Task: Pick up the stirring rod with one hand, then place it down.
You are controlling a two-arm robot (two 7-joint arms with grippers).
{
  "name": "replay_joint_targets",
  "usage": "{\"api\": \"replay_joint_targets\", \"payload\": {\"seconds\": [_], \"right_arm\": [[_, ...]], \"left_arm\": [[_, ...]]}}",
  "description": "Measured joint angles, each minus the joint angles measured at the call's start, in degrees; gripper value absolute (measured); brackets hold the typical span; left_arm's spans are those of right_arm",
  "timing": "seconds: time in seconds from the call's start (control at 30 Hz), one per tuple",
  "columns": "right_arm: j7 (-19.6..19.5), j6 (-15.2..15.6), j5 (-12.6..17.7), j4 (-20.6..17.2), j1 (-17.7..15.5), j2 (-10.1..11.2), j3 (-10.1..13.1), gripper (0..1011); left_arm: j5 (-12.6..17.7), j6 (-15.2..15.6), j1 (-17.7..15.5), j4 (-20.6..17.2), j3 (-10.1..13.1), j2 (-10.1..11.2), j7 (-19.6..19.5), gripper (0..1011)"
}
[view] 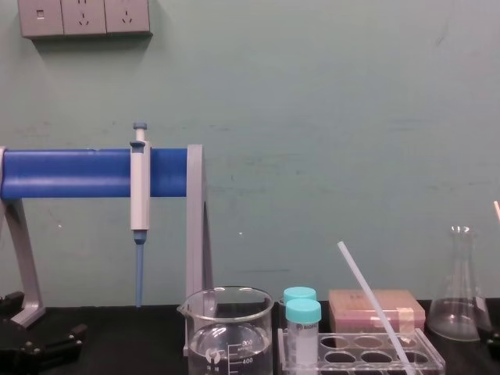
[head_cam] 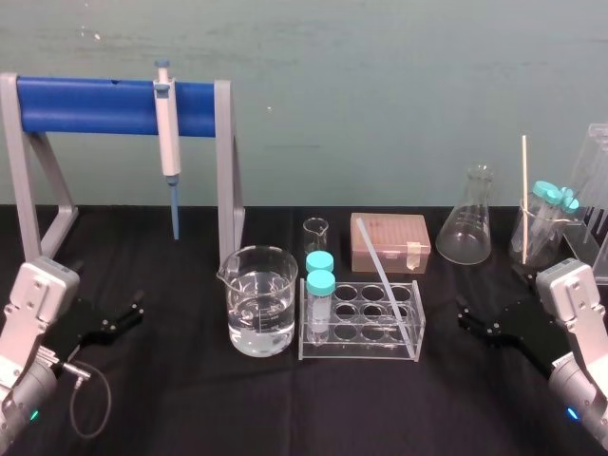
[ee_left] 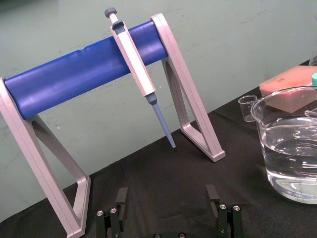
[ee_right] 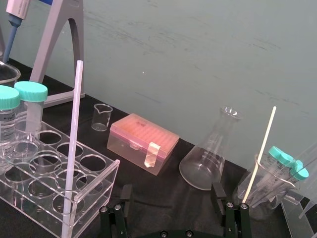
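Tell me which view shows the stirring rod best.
The right wrist view: the stirring rod is close, full length, leaning in the tube rack. The head view shows it smaller, slanted across the rack; the chest view shows its tilt from the side.

- The stirring rod [head_cam: 384, 278] looks smooth, translucent white, plastic-like.
- The beaker [head_cam: 258, 271] is clear, glossy glass.
- The tube rack [head_cam: 361, 348] is shiny clear plastic.
- The worktop [head_cam: 171, 408] wears matt black cloth.
- The stand bar [head_cam: 95, 104] is smooth blue.

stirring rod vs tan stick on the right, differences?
The stirring rod is translucent white and thicker; the tan stick is thinner and opaque. The stirring rod leans in the clear rack; the tan stick stands near upright in a beaker. Both are long and straight.
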Motion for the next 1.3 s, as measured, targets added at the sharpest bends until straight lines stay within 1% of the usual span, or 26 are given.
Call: {"api": "replay_joint_targets", "payload": {"seconds": [0.33,0.43,0.57,0.6,0.67,0.7,0.87,0.9,0.97,1.07,1.1,1.2,1.3], "right_arm": [[0.1,0.0,0.0,0.0,0.0,0.0,0.0,1003],[0.9,-1.0,-0.2,-0.4,-0.1,0.5,0.5,1003],[3.1,-2.7,-0.2,-0.9,-0.2,1.1,1.1,1003],[4.3,-3.4,-0.1,-1.1,0.0,1.3,1.3,1003],[5.4,-3.9,0.0,-1.1,0.3,1.5,1.5,1003],[6.7,-4.6,0.3,-1.1,0.7,1.6,1.6,1003],[10.4,-6.0,1.1,-0.3,2.1,1.6,1.8,1003],[11.8,-6.5,1.4,0.2,2.7,1.4,1.8,1003],[13.2,-6.9,1.8,0.7,3.3,1.1,1.8,1003],[16.6,-7.8,3.0,2.5,4.9,0.1,1.5,1003],[16.6,-7.8,3.0,2.5,4.9,0.1,1.5,1003],[20.2,-8.7,4.4,4.8,6.6,-1.2,1.3,1003],[22.1,-9.0,5.2,6.1,7.5,-2.1,1.2,1003]], "left_arm": [[0.0,0.0,0.0,0.0,0.0,0.0,0.0,1000],[0.0,0.0,0.0,0.0,0.0,0.0,0.0,1000],[0.0,0.0,0.0,0.0,0.0,0.0,0.0,1000],[0.0,0.0,0.0,0.0,0.0,0.0,0.0,1000],[0.0,0.0,0.0,0.0,0.0,0.0,0.0,1000],[0.0,0.0,0.0,0.0,0.0,0.0,0.0,1000],[0.0,0.0,0.0,0.0,0.0,0.0,0.0,1000],[0.0,0.0,0.0,0.0,0.0,0.0,0.0,1000],[0.0,0.0,0.0,0.0,0.0,0.0,0.0,1000],[0.0,0.0,0.0,0.0,0.0,0.0,0.0,1000],[0.0,0.0,0.0,0.0,0.0,0.0,0.0,1000],[0.0,0.0,0.0,0.0,0.0,0.0,0.0,1000],[0.0,0.0,0.0,0.0,0.0,0.0,0.0,1000]]}}
